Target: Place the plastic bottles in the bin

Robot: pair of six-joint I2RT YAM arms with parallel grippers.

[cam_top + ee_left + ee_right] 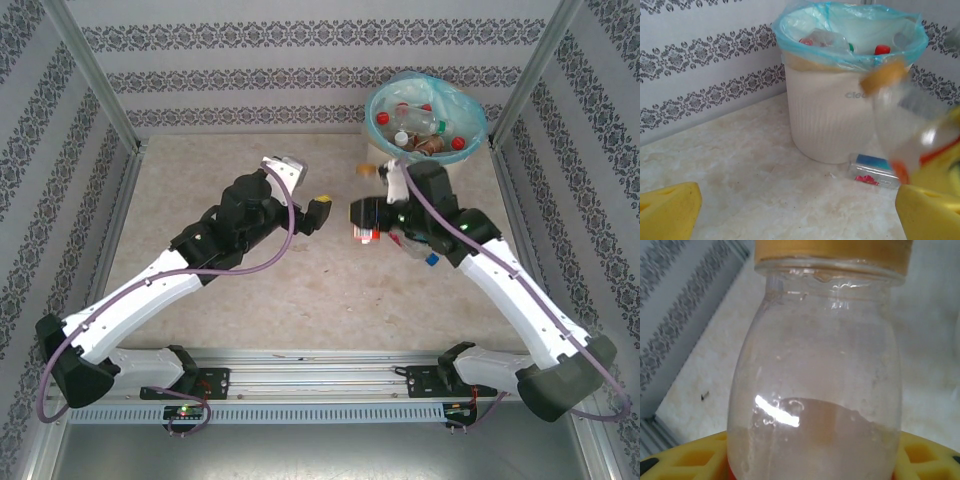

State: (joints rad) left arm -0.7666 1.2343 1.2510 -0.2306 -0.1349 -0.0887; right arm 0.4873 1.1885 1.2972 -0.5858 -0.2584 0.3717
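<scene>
orange-capped bottle (815, 380) clamped in right jaws; left jaws gape empty, their camera catching the bin (825, 115)

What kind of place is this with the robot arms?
Probably a robot test booth, not a home: two arms bolted to a metal rail, and wallpapered panels held by bare metal posts.

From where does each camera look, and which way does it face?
Top external: above, behind the left arm and right arm, looking down on the table and bin.
Left wrist: on the left arm, facing the bin; open left tool at the bottom.
Right wrist: on the right arm, facing the orange-capped bottle the right tool holds.
Shared: both wrist views show that bottle.
</scene>
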